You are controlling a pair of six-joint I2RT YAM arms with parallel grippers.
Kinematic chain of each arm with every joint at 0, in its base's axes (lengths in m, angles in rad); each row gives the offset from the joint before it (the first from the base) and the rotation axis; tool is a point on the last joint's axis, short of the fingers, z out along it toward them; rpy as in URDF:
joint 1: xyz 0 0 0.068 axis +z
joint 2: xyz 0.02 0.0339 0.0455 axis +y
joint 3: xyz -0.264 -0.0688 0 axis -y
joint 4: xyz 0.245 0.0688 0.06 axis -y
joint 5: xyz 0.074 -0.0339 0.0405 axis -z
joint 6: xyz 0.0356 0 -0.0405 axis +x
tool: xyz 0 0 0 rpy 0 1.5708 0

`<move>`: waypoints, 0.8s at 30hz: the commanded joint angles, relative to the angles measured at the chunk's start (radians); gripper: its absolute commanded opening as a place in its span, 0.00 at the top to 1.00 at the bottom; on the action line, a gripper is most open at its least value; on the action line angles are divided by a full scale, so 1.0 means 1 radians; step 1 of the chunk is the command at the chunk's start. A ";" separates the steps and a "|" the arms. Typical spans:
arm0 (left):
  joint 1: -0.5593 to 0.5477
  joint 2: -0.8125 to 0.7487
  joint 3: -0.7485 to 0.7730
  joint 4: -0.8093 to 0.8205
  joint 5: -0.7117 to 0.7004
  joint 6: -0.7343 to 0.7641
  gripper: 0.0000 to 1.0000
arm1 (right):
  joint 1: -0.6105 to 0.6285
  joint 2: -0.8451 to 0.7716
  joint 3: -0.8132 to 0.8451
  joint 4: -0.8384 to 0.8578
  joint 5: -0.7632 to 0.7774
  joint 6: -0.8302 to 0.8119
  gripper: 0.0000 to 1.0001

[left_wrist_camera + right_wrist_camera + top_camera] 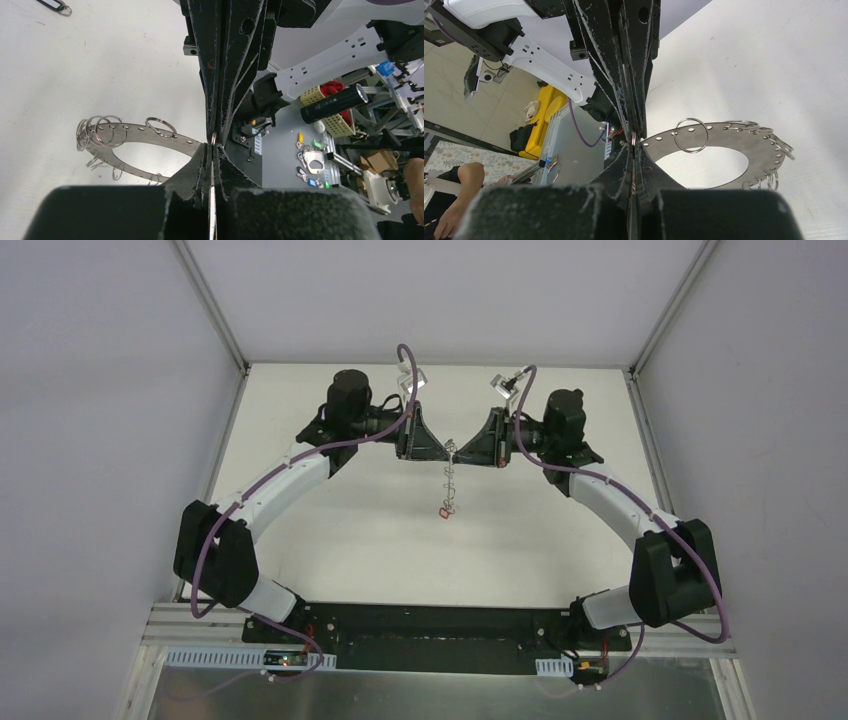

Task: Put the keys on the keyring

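From the top cam, both arms curl in and meet nose to nose over the far half of the white table (350, 530). The left gripper (446, 447) and right gripper (462, 448) sit tip to tip. The keyring (449, 478) hangs edge-on straight down from that spot, with a red key (443, 510) dangling at its low end. Can't tell from here if that end touches the table. In the left wrist cam, the left gripper (212, 148) has its fingers squeezed tight on the keyring's rim. The right gripper (214, 135) comes in from the top of the shot, also pressed together on that same bit of rim. The flat grey keyring (186, 146) sticks out to the left, with a cluster of wire loops (95, 132) at its far end. A black key (50, 3) lies on the table, well apart, up in the top left corner. The right wrist cam is the same thing mirrored. The right gripper (634, 147) is clamped on the rim and the left gripper (633, 132) comes down from above. The keyring (724, 137) fans out to the right, with one wire loop (690, 135) standing up near the fingers.
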 commanded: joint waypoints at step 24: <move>-0.082 -0.048 0.381 -0.995 -0.278 0.806 1.00 | 0.011 -0.039 0.083 -0.293 0.013 -0.333 0.57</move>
